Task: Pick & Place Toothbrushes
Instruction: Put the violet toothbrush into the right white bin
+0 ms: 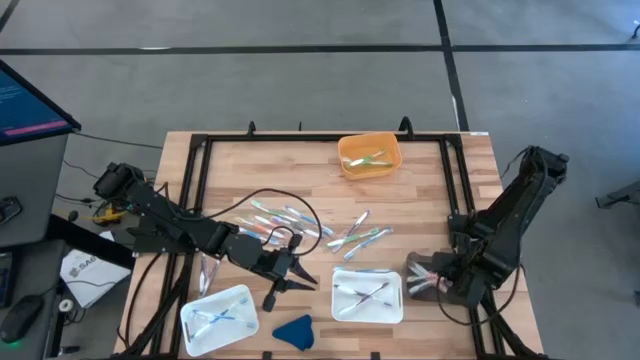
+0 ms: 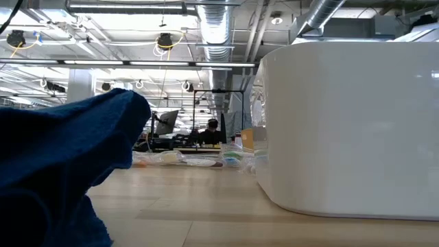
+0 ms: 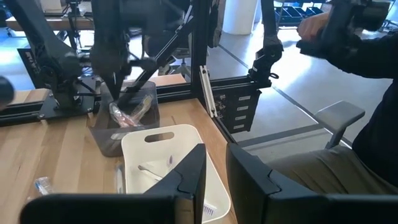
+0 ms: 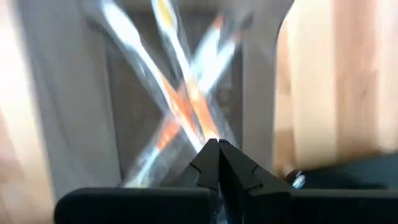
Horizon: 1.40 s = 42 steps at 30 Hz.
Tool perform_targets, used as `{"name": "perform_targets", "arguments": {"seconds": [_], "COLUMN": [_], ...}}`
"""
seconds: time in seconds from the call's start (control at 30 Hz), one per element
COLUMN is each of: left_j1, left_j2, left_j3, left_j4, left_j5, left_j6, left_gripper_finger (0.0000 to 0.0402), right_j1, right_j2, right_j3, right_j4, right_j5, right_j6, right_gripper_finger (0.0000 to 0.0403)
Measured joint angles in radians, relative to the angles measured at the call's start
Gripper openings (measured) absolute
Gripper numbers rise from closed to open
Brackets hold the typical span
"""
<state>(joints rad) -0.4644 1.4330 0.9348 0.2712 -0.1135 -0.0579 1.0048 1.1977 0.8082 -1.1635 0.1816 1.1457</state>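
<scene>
From above, loose toothbrushes (image 1: 330,228) lie slanted across the middle of the wooden table (image 1: 420,190). More lie in the orange bowl (image 1: 369,155) and 2 white trays (image 1: 368,296). The left gripper (image 1: 297,279) is slightly open and empty. The right gripper (image 4: 217,149), pinched shut, hangs over crossed toothbrushes in a clear bin (image 1: 425,276).

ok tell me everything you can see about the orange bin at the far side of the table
The orange bin is a small, open-topped tub that looks like glossy plastic, with rounded corners and a raised rim. It sits upright on the wooden table near the far edge, roughly midway across, apart from both arms. A few toothbrushes lie inside, pale with green and white showing. Nothing else touches it.
</scene>
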Motion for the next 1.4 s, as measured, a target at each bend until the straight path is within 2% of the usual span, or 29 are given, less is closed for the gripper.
{"name": "perform_targets", "arguments": {"seconds": [0.23,0.43,0.8,1.03,1.13,1.4], "left_j1": [0.0,0.0,0.006,0.014,0.027,0.024], "left_j2": [0.0,0.0,0.0,-0.017,-0.022,-0.021], "left_j3": [0.0,0.0,0.0,-0.002,-0.001,-0.001], "left_j4": [-0.001,-0.021,-0.225,-0.399,-0.443,-0.505], "left_j5": [0.001,-0.002,-0.273,-0.409,-0.421,-0.421], "left_j6": [-0.002,-0.013,-0.142,-0.273,-0.337,-0.396], "left_gripper_finger": [0.0057,0.0057,0.0049,0.0035,0.0029,0.0017], "right_j1": [-0.037,-0.112,-0.352,-0.482,-0.527,-0.62], "right_j2": [-0.03,-0.034,-0.034,-0.033,-0.033,-0.033], "right_j3": [0.099,0.113,0.113,0.113,0.113,0.113], "right_j4": [-0.016,0.038,0.19,0.337,0.453,0.775], "right_j5": [0.181,0.256,0.264,0.261,0.209,-0.069], "right_j6": [-0.116,-0.286,-0.616,-0.836,-0.961,-1.239], "right_gripper_finger": [0.0,0.0,0.0,0.0,0.0,0.0]}}
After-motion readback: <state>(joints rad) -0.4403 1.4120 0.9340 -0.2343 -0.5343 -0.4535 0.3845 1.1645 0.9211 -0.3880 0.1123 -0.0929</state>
